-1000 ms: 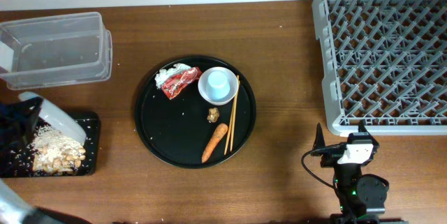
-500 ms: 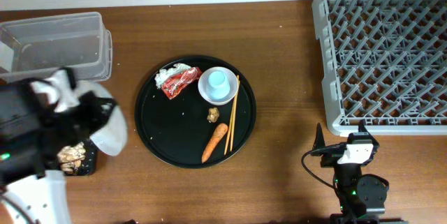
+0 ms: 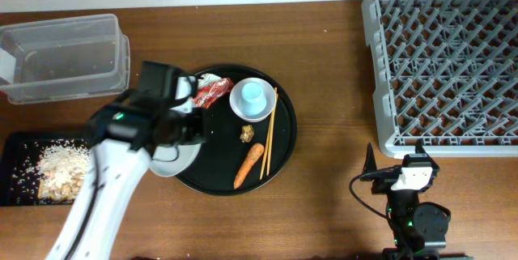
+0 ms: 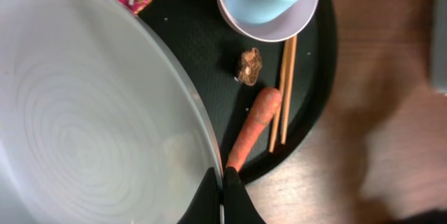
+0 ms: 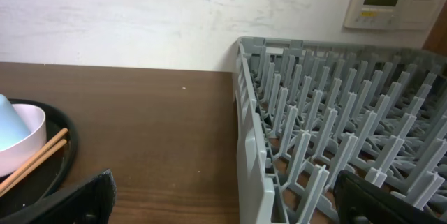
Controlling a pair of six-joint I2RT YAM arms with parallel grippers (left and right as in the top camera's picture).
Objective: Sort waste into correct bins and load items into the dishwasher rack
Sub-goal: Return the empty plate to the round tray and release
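Overhead, the white round plate (image 3: 167, 163) hangs over the left edge of the large round black tray (image 3: 206, 181). The left gripper (image 4: 222, 190) is clamped on its rim, fingertips pinched together at the plate's near edge. A second ago the plate was tilted above the flat black rectangular tray (image 3: 16, 142) at far left; it has since swung right, away from that tray. The rice-and-meat scraps (image 3: 58, 171) now lie heaped there, and the left wrist view shows the plate's face bare, so the scraping looks done and the plate is probably bound for the round tray.

On the round tray lie the small light-blue cup (image 3: 253, 93), sitting in the small pinkish-white bowl (image 3: 239, 109), the two thin wooden chopsticks (image 3: 269, 134), the orange carrot (image 3: 248, 165), the small brown lump (image 3: 247, 134) and the crumpled red wrapper (image 3: 213, 92), none sorted yet. The clear plastic rectangular tub (image 3: 65, 57) holds nothing.

The large square grey plastic rack (image 3: 445, 57) stands well to the right, its pegs unloaded. Bare wooden table (image 3: 332, 90) lies between it and the round tray. A straight path there passes over the cup and chopsticks. The right gripper (image 5: 234, 206) waits near the rack's front left corner, fingers wide apart and holding nothing.
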